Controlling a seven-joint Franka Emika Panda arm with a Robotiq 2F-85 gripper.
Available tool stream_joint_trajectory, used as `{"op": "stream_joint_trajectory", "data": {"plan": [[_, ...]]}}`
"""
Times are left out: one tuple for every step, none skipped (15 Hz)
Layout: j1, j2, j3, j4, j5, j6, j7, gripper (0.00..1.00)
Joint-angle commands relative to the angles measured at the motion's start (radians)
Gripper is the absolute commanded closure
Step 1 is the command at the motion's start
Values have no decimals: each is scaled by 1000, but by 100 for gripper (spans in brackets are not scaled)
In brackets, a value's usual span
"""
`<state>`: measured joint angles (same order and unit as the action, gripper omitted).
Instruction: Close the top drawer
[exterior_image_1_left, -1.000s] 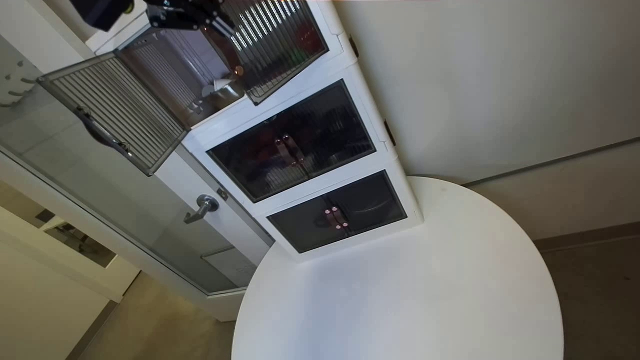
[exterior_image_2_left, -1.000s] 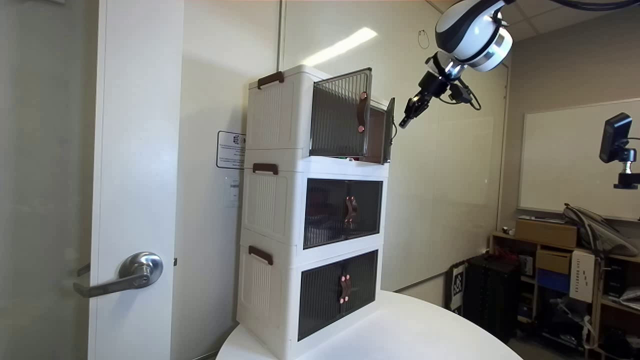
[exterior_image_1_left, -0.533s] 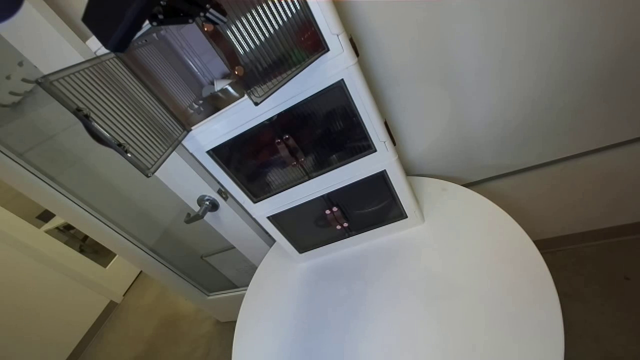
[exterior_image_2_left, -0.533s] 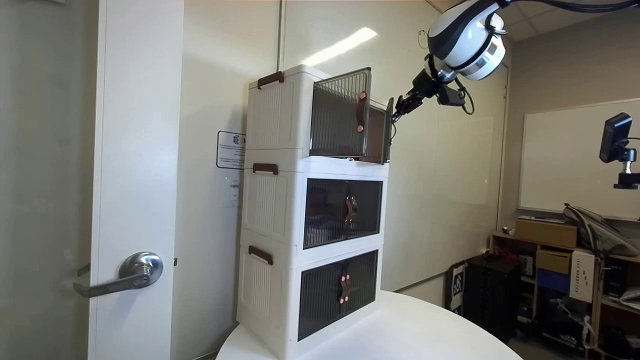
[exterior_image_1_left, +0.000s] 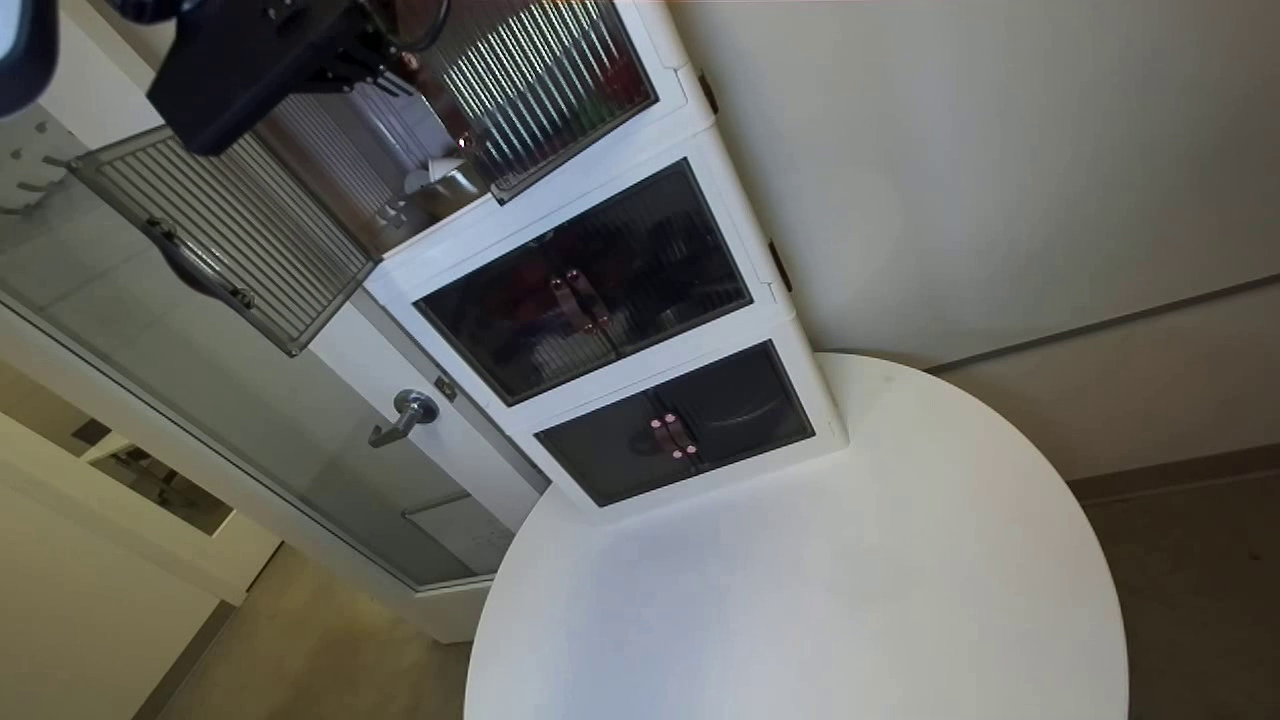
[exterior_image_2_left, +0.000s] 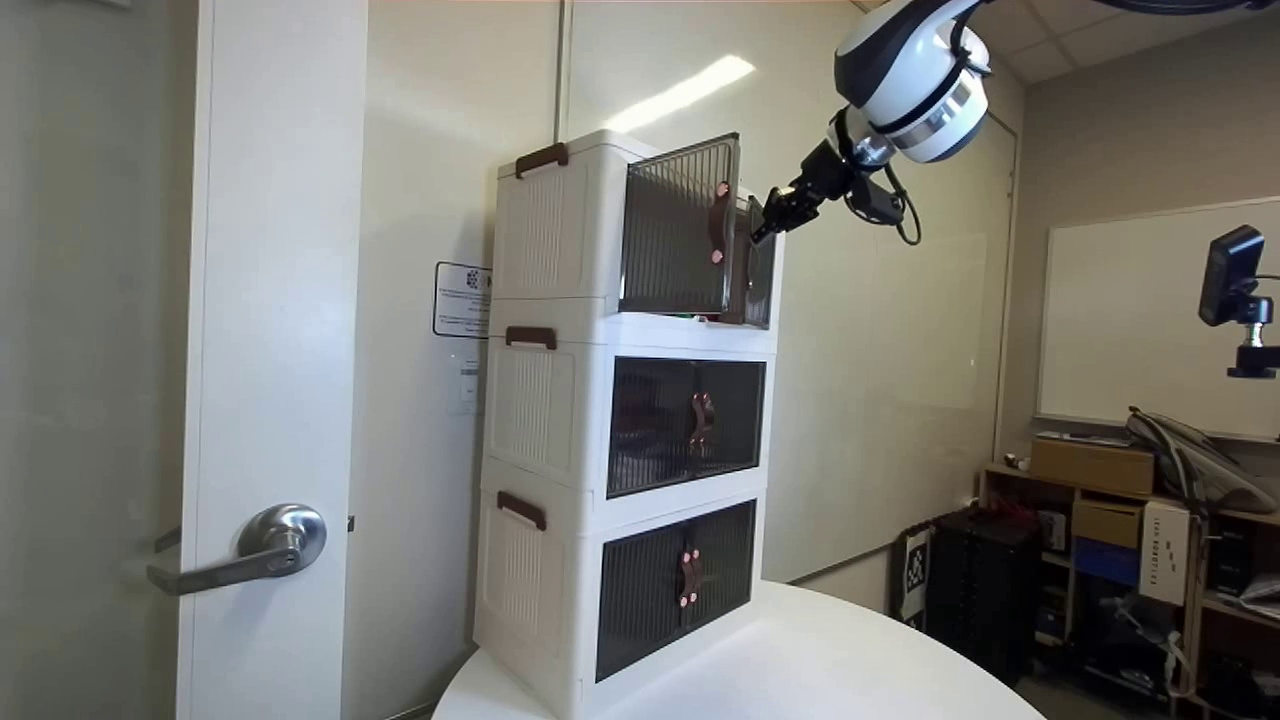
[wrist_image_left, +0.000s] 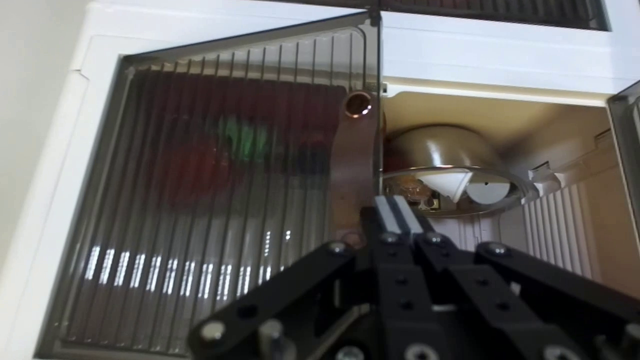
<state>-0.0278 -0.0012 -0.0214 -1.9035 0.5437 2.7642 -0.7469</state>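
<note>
The top drawer is the uppermost white unit with two ribbed see-through doors, both standing open. In an exterior view the wide-open door swings toward the glass room door, and the partly open door shows a brown handle. Both doors, near and far, also show in an exterior view. My gripper is at the far door's free edge. In the wrist view, which is upside down, the shut, empty fingertips overlap that door beside its handle; exact contact is hard to tell.
A metal bowl stands inside the top unit. Below are the middle unit and bottom unit, their doors shut, on a round white table. A room door with a lever handle stands beside the cabinet.
My gripper has moved toward the cabinet, reaching the far door. That door has swung somewhat inward. The wide-open door has shifted only slightly.
</note>
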Motion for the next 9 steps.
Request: {"op": "stream_joint_trajectory", "data": {"plan": [[17,30,18,19,65,15,-49,100],[22,42,25,19,65,32,-53,100],[26,52,31,20,63,44,-60,100],[28,63,35,22,58,54,-63,100],[29,69,39,22,51,56,-63,100],[28,70,40,16,40,56,-64,100],[24,68,35,12,4,29,-55,100],[18,61,27,10,-39,-22,-44,100],[9,47,13,14,-109,-133,-21,100]]}}
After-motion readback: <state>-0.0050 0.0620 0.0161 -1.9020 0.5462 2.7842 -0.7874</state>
